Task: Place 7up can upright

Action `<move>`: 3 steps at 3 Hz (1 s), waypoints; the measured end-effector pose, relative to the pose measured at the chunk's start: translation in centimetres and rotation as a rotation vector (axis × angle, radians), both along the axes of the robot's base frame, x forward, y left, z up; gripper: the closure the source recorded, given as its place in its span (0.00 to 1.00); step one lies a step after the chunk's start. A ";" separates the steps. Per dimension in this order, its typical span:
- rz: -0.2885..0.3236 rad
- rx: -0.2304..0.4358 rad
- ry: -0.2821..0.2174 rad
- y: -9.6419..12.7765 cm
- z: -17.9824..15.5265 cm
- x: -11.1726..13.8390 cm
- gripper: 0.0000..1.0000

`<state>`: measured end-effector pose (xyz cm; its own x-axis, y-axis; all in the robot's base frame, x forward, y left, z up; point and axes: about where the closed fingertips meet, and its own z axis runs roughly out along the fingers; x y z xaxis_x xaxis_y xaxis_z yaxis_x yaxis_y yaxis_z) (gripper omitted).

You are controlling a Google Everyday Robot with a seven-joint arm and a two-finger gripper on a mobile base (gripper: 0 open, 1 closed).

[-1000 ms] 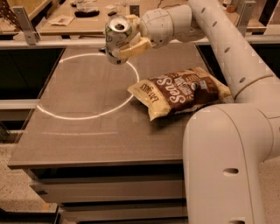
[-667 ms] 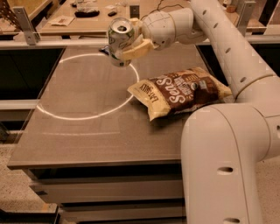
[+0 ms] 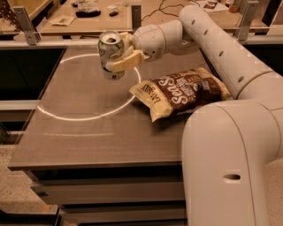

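The 7up can (image 3: 110, 54) is a pale silvery-green drinks can with its pull-tab top facing up and toward the camera. My gripper (image 3: 118, 52) is shut on it, with cream fingers (image 3: 126, 62) wrapped around its body. The can is nearly upright, tilted slightly, held over the far part of the dark table (image 3: 93, 132), inside the white circle marked on it. Its base is at or just above the table surface; I cannot tell if it touches.
A brown-and-yellow chip bag (image 3: 179, 92) lies on the table to the right of the can. My arm (image 3: 212, 39) reaches in from the right, and my white base (image 3: 230, 167) fills the lower right. A wooden bench with clutter (image 3: 88, 13) stands behind.
The can has turned slightly with the gripper. It stays over the far part of the white circle.
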<state>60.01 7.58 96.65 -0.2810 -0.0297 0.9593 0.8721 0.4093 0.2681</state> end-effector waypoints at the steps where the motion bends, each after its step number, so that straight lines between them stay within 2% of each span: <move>1: 0.002 -0.085 0.016 1.0 -1.9 -0.4 1.00; 2: -0.018 -0.141 0.001 1.4 -2.2 -0.4 1.00; 3: -0.050 -0.147 -0.015 2.6 -2.4 -0.4 1.00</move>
